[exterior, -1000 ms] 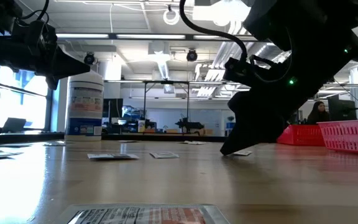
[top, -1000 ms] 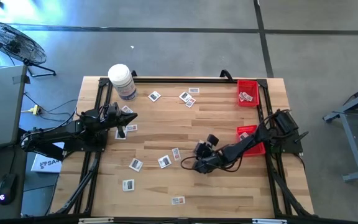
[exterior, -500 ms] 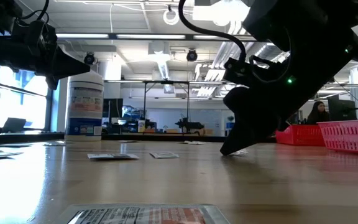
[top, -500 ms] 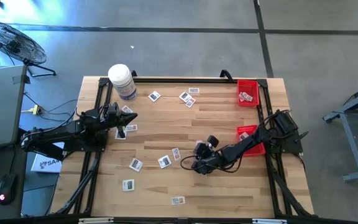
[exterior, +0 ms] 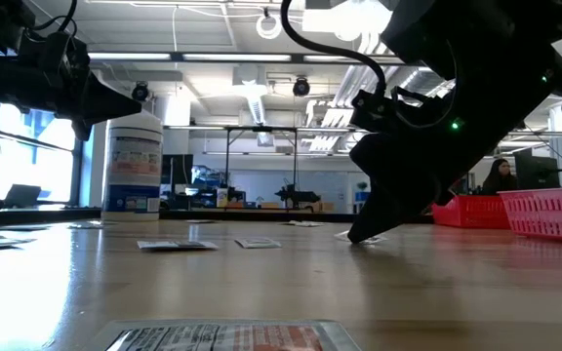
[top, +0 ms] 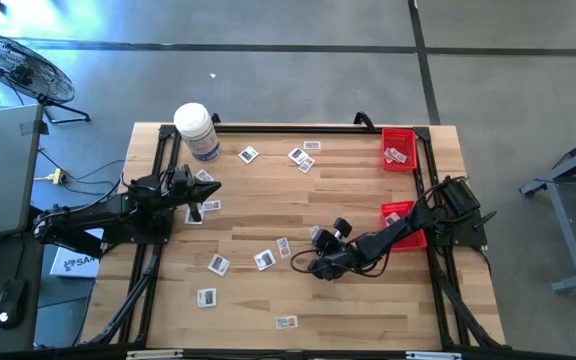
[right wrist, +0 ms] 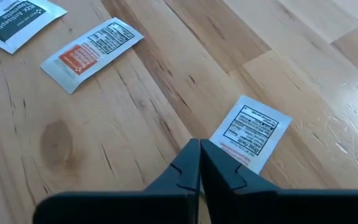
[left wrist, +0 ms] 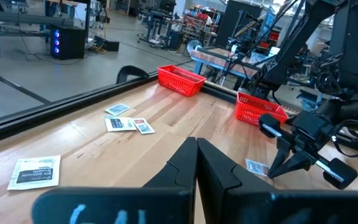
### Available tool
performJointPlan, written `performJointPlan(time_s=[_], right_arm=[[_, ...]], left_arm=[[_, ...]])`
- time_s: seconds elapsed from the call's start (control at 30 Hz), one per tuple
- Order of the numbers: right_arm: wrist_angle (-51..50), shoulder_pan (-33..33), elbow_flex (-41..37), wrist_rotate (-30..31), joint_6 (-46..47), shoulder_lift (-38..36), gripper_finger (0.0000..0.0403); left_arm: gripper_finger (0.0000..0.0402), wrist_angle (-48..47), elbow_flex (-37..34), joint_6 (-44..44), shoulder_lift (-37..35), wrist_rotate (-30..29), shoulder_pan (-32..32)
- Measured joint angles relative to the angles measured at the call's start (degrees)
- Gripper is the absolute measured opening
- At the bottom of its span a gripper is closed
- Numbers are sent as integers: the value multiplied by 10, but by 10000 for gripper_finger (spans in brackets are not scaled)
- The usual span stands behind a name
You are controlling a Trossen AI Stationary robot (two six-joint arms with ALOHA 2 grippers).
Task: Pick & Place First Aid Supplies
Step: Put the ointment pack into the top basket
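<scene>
the far red bin [top: 399, 149] holds packets; the near bin [top: 400, 222] beside the right arm shows another. right gripper [top: 301, 264], fingers pressed together, tips on a packet [right wrist: 251, 132] mid-table [top: 368, 310]. left gripper [top: 205, 190] closed, empty, hangs near the jar [top: 197, 130].

right gripper [top: 304, 265] crept slightly toward the left, tips lowered onto a packet [right wrist: 250, 132]
</scene>
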Motion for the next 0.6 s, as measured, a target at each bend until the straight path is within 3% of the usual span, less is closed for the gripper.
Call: performJointPlan(time_s=[0.43,0.6], right_arm=[[-2,-2,-3,-9,-78,-86,2],[6,-10,-3,-23,-134,-85,24]], left_arm=[[1,0,0,0,0,0,0],[1,0,0,0,0,0,0]])
